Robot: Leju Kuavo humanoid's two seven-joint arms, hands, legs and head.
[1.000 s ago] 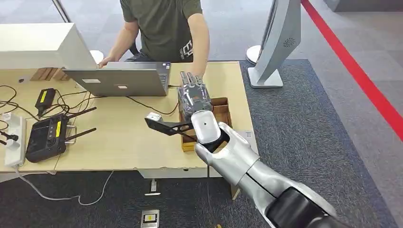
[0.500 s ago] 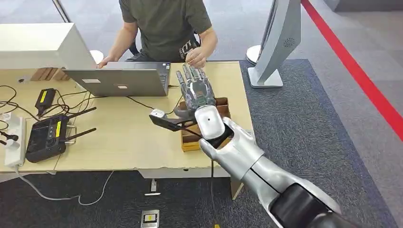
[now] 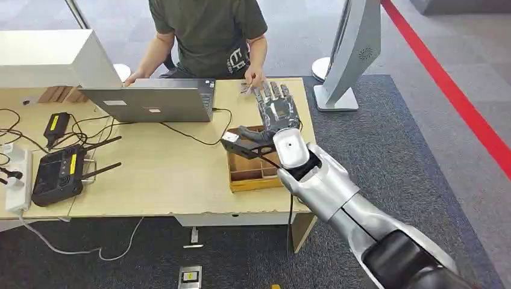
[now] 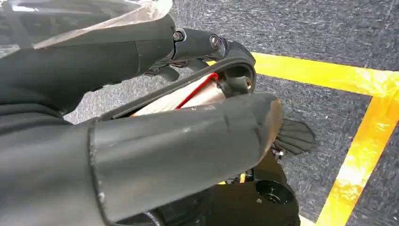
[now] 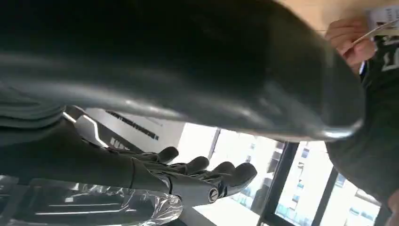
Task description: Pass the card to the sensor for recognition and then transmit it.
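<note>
Right hand [image 3: 276, 114] above the wooden box [image 3: 256, 171], fingers spread, holding nothing. Person's hand [image 3: 253, 78] (beyond the box) pinches the card [image 3: 246, 87].

My right hand [image 3: 277, 111] hangs over the far right part of the table [image 3: 156, 186], above the far end of the tray [image 3: 256, 171], fingers apart, holding nothing. Tray sits at the table's right edge, near the front. Laptop [image 3: 150, 101] left of my hand, at the far edge, person [image 3: 208, 33] behind it. Person's hand [image 3: 253, 78] holds a card [image 3: 246, 88] just beyond my fingers. Remote [image 3: 57, 171] near the table's left side, power strip [image 3: 17, 177] left of it. Stand [image 3: 352, 54] on the floor right of the table.
</note>
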